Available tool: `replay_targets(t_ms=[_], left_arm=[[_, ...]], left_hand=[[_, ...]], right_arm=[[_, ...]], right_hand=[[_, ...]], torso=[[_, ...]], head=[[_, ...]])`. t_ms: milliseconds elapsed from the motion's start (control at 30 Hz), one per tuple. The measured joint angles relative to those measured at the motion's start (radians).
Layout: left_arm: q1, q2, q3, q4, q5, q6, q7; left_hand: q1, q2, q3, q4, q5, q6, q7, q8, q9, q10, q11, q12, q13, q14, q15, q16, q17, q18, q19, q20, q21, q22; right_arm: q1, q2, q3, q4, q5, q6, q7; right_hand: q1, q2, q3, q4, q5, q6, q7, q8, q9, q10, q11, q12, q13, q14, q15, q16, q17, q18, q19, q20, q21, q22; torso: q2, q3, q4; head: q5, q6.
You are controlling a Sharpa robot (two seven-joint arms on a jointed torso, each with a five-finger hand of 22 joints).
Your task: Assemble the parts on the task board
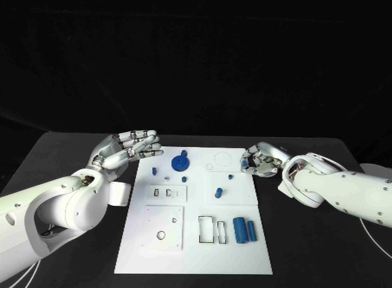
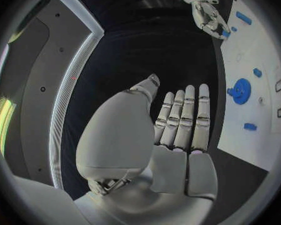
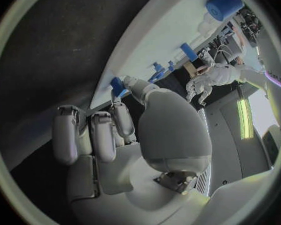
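Note:
The white task board [image 1: 196, 258] lies in the middle of the table. On it are a blue round part [image 1: 180, 161], several small blue pegs such as one near the centre [image 1: 219, 192], and two blue cylinders [image 1: 245, 230] toward the near right. My left hand [image 1: 126, 150] hovers over the board's far left corner, fingers straight and apart, holding nothing [image 2: 181, 120]. My right hand [image 1: 260, 162] sits at the board's far right edge, fingers curled. It pinches a small blue part [image 3: 117, 85] between thumb and fingertip. The left wrist view also shows this part [image 2: 225, 33].
Rectangular cut-outs [image 1: 213, 230] and a square plate with holes [image 1: 164, 231] mark the board's near half. A faint circle outline [image 1: 221, 159] lies near the far edge. Black table [image 1: 66, 156] surrounds the board.

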Motion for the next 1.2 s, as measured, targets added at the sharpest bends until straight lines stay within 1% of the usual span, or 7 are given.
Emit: replay_targets(t_ms=[233, 367, 467, 567, 633, 900, 1200], left_arm=[[0.0, -0.001, 0.0, 0.0, 0.0, 0.0, 0.0], [0.0, -0.001, 0.0, 0.0, 0.0, 0.0, 0.0], [0.0, -0.001, 0.0, 0.0, 0.0, 0.0, 0.0], [0.0, -0.001, 0.0, 0.0, 0.0, 0.0, 0.0], [0.0, -0.001, 0.0, 0.0, 0.0, 0.0, 0.0], [0.0, -0.001, 0.0, -0.001, 0.0, 0.0, 0.0], [0.0, 0.0, 0.0, -0.005, 0.0, 0.0, -0.001]], left_hand=[[0.0, 0.0, 0.0, 0.0, 0.0, 0.0, 0.0, 0.0, 0.0, 0.0, 0.0, 0.0, 0.0, 0.0, 0.0, 0.0, 0.0, 0.0, 0.0, 0.0, 0.0, 0.0], [0.0, 0.0, 0.0, 0.0, 0.0, 0.0, 0.0, 0.0, 0.0, 0.0, 0.0, 0.0, 0.0, 0.0, 0.0, 0.0, 0.0, 0.0, 0.0, 0.0, 0.0, 0.0], [0.0, 0.0, 0.0, 0.0, 0.0, 0.0, 0.0, 0.0, 0.0, 0.0, 0.0, 0.0, 0.0, 0.0, 0.0, 0.0, 0.0, 0.0, 0.0, 0.0, 0.0, 0.0], [0.0, 0.0, 0.0, 0.0, 0.0, 0.0, 0.0, 0.0, 0.0, 0.0, 0.0, 0.0, 0.0, 0.0, 0.0, 0.0, 0.0, 0.0, 0.0, 0.0, 0.0, 0.0], [0.0, 0.0, 0.0, 0.0, 0.0, 0.0, 0.0, 0.0, 0.0, 0.0, 0.0, 0.0, 0.0, 0.0, 0.0, 0.0, 0.0, 0.0, 0.0, 0.0, 0.0, 0.0], [0.0, 0.0, 0.0, 0.0, 0.0, 0.0, 0.0, 0.0, 0.0, 0.0, 0.0, 0.0, 0.0, 0.0, 0.0, 0.0, 0.0, 0.0, 0.0, 0.0, 0.0, 0.0], [0.0, 0.0, 0.0, 0.0, 0.0, 0.0, 0.0, 0.0, 0.0, 0.0, 0.0, 0.0, 0.0, 0.0, 0.0, 0.0, 0.0, 0.0, 0.0, 0.0, 0.0, 0.0]], right_arm=[[0.0, 0.001, 0.0, -0.002, 0.0, -0.002, -0.002], [0.0, 0.001, 0.0, -0.003, -0.001, -0.005, -0.002], [0.0, 0.001, 0.0, 0.0, -0.002, -0.013, 0.0], [0.0, 0.001, 0.0, 0.007, -0.003, -0.024, 0.004], [0.0, 0.002, 0.0, 0.013, -0.004, -0.031, 0.007], [0.007, 0.002, 0.001, 0.069, -0.011, -0.058, 0.017], [0.028, 0.038, 0.003, 0.127, -0.031, -0.063, 0.006]], right_hand=[[0.0, 0.0, 0.003, -0.003, -0.004, 0.0, 0.0, 0.0, 0.002, 0.0, 0.0, 0.004, 0.0, -0.001, -0.001, 0.0, 0.0, 0.0, 0.0, 0.0, 0.0, 0.0], [0.011, 0.011, 0.011, -0.011, -0.019, 0.008, -0.008, 0.01, 0.006, 0.004, -0.004, 0.005, 0.005, 0.0, -0.007, 0.0, 0.0, 0.0, 0.005, -0.005, 0.008, 0.0], [0.013, 0.036, 0.029, -0.017, -0.082, 0.026, -0.016, 0.026, 0.01, 0.016, -0.016, 0.011, 0.011, -0.002, -0.016, 0.0, 0.0, 0.0, 0.016, -0.016, 0.019, 0.0], [0.012, 0.049, 0.039, -0.016, -0.104, 0.031, -0.02, 0.036, 0.011, 0.02, -0.02, 0.011, 0.011, -0.001, -0.017, 0.0, 0.0, 0.0, 0.02, -0.02, 0.023, 0.0], [0.01, 0.059, 0.046, -0.015, -0.106, 0.03, -0.02, 0.039, 0.01, 0.02, -0.02, 0.011, 0.011, -0.001, -0.024, 0.0, 0.0, 0.0, 0.023, -0.023, 0.028, 0.0], [0.0, 0.082, 0.052, -0.011, -0.113, 0.029, -0.022, 0.039, 0.01, 0.02, -0.027, 0.009, 0.002, 0.001, -0.026, 0.0, 0.0, 0.0, 0.025, -0.025, 0.031, 0.0], [-0.003, 0.087, 0.054, -0.009, -0.116, 0.027, -0.024, 0.039, 0.009, 0.008, -0.03, -0.011, -0.018, 0.002, -0.027, 0.005, 0.0, 0.0, 0.028, -0.028, 0.039, 0.0]], torso=[[0.0, 0.0002, 0.0004], [0.0, 0.0005, 0.0002], [0.0, 0.0005, 0.0], [0.0, 0.0011, -0.0003], [0.0, 0.0011, -0.0004], [-0.001, 0.0006, -0.0005], [-0.002, -0.0012, 0.0]], head=[[0.002, -0.001], [0.003, -0.001], [0.003, -0.001], [0.003, -0.002], [0.003, -0.002], [0.004, -0.002], [0.005, 0.0]])
